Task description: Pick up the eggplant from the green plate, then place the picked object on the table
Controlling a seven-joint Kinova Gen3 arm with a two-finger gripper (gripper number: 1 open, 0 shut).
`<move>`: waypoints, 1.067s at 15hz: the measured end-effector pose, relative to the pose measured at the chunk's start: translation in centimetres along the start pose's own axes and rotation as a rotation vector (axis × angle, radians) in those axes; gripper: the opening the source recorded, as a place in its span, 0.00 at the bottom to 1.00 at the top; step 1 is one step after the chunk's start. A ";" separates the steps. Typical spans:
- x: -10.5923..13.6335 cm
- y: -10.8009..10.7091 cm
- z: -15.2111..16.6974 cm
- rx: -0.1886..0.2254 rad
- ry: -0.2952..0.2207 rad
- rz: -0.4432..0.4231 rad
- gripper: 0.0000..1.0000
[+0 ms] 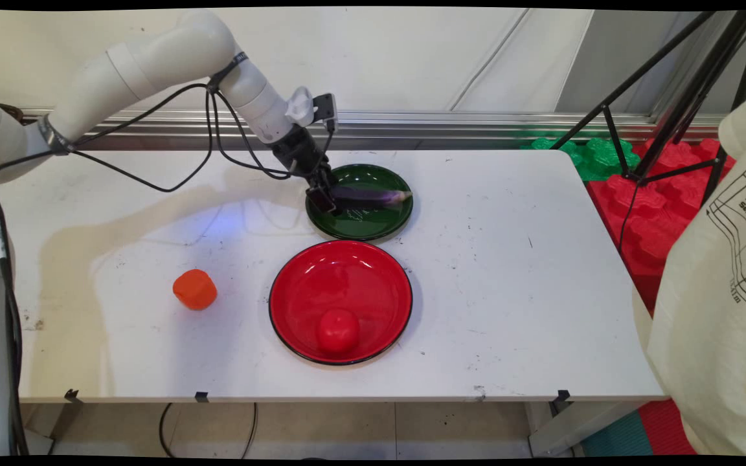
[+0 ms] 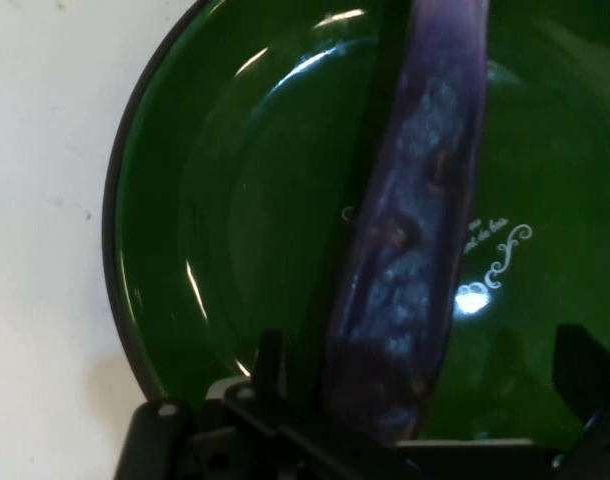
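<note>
Purple eggplant point(image 1: 373, 196), long, slender and glossy, is seen lying across a round dark green plate point(image 1: 360, 223) at the far middle of the white table point(image 1: 509, 291). Its left end is met by the black two-finger gripper point(image 1: 322, 197), which is reached down to the plate's left rim from the upper left.

In the main view the fingers are too small and dark to be told apart. In the hand view, the eggplant point(image 2: 410, 260) is shown running up from between the two fingers, with one finger point(image 2: 270, 365) close against its left side and the other finger point(image 2: 585, 370) standing well clear on the right, so the jaws are seen apart, not clamped on it. White script lettering point(image 2: 495, 250) on the green plate's point(image 2: 215, 250) floor is shown more clearly in this view.

Only the main view takes in the rest of the table. A larger round red plate with a black rim point(image 1: 295, 310) is set just in front of the green one, and a red tomato-like ball point(image 1: 338, 331) rests in its near part. An orange rounded block point(image 1: 195, 289) stands on the table to the left of the red plate, apart from it.
</note>
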 end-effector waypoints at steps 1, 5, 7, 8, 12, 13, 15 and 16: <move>0.1 -0.1 0.3 0.001 -0.003 0.010 1.00; 0.4 -0.6 0.9 0.008 -0.007 0.038 0.00; 0.6 -0.7 1.1 0.012 -0.005 0.049 0.00; 0.7 -0.8 1.2 0.012 -0.004 0.053 0.00; 0.8 -0.8 1.3 0.010 -0.005 0.065 0.00; 0.8 -0.8 1.2 0.010 -0.005 0.068 0.00; 0.8 -0.8 1.2 0.009 -0.006 0.071 0.00; 0.8 -0.8 1.1 0.010 -0.006 0.072 0.00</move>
